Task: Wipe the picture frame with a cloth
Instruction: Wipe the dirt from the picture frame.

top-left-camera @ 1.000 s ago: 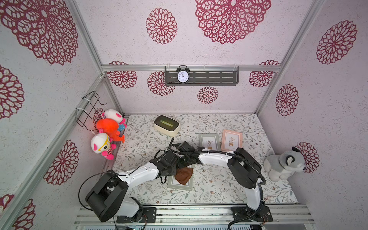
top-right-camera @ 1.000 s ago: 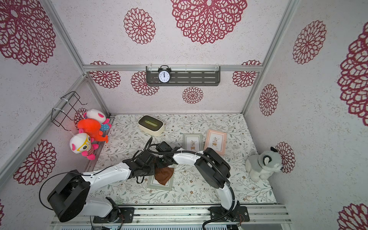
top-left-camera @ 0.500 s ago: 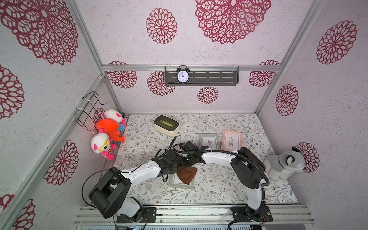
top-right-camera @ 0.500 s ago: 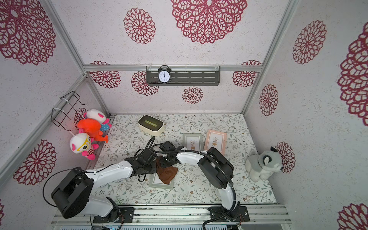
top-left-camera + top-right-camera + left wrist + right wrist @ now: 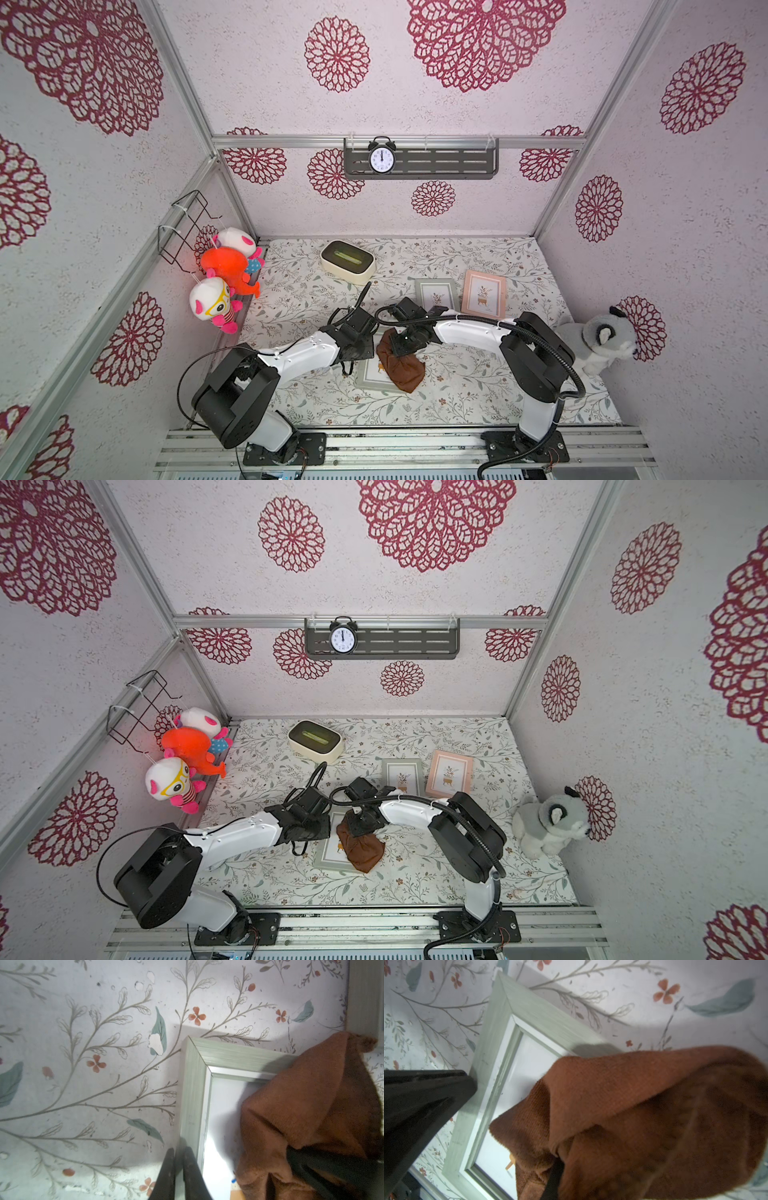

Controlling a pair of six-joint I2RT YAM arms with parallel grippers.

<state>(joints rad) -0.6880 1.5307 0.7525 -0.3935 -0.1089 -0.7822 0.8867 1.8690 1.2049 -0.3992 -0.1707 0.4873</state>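
A grey-green picture frame (image 5: pixel 368 376) (image 5: pixel 330 854) lies flat near the table's front middle. The rust-brown cloth (image 5: pixel 402 368) (image 5: pixel 362 850) is bunched over the frame's right half and hides its glass there. My right gripper (image 5: pixel 402 345) (image 5: pixel 555 1177) is shut on the cloth from above, with the fabric draped around its fingers. My left gripper (image 5: pixel 179 1151) is shut. Its tips rest at the frame's left rim (image 5: pixel 192 1105), apart from the cloth (image 5: pixel 307 1105). In both top views the wrist hides those fingertips.
Behind the arms two more frames lie flat, one grey-green (image 5: pixel 434 293) and one pink (image 5: pixel 484 293). A cream tissue box (image 5: pixel 348 257) sits at the back left. Plush toys (image 5: pixel 226 268) hang on the left wall. A grey plush dog (image 5: pixel 598 340) sits at the right.
The right gripper has dragged the cloth a little to the right and toward the front across the frame. The left gripper's fingers have drawn closer together at the frame's left rim.
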